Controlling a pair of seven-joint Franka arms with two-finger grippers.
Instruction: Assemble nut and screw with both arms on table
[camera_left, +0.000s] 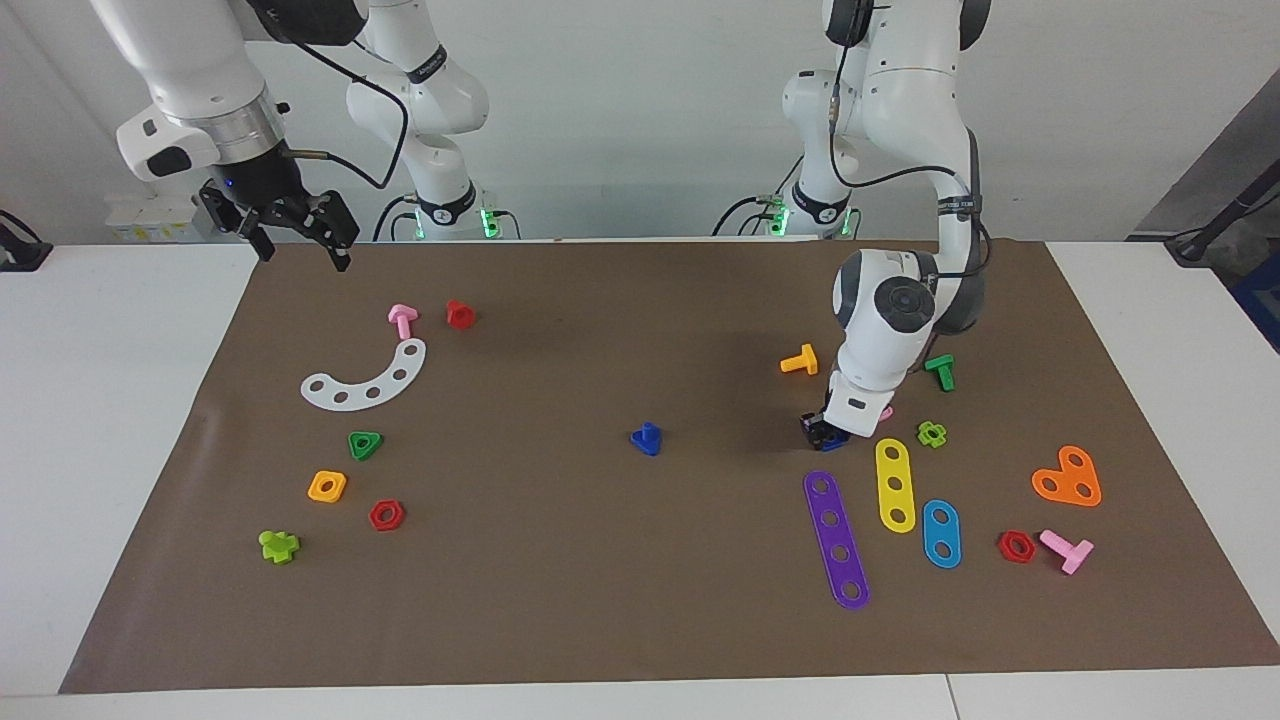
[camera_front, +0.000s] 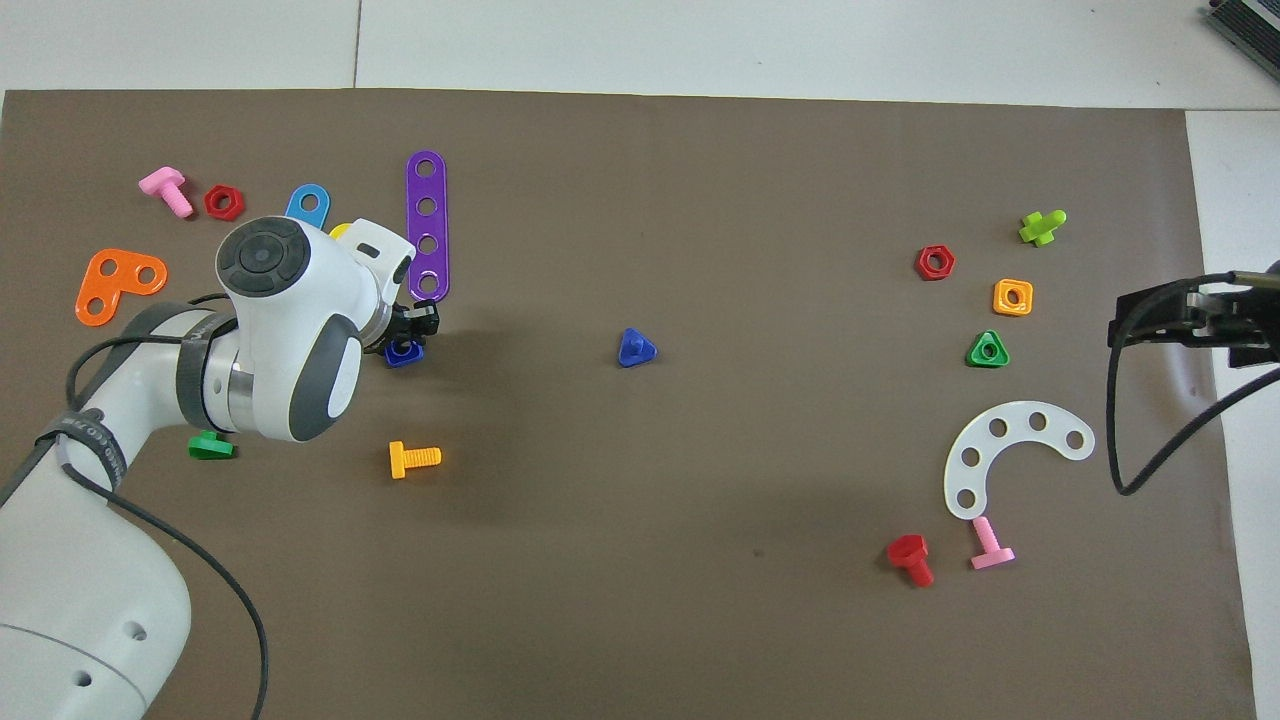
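Table (camera_left: 640, 640) with brown mat carries scattered toy parts. Left arm (camera_left: 905, 300) bent steeply down, wrist folded low over the mat at its own end; right arm (camera_left: 200, 90) waits raised over the mat's near corner at its end. Left gripper (camera_left: 826, 431) down at the nut (camera_front: 404, 352), just nearer the robots than the purple strip (camera_left: 836, 540); fingers around the nut, clamped or not cannot tell, nut mostly hidden. Right gripper (camera_left: 295, 225) in air, fingers apart, holding nothing. Screw (camera_left: 647, 439) alone mid-mat, head down, shaft up.
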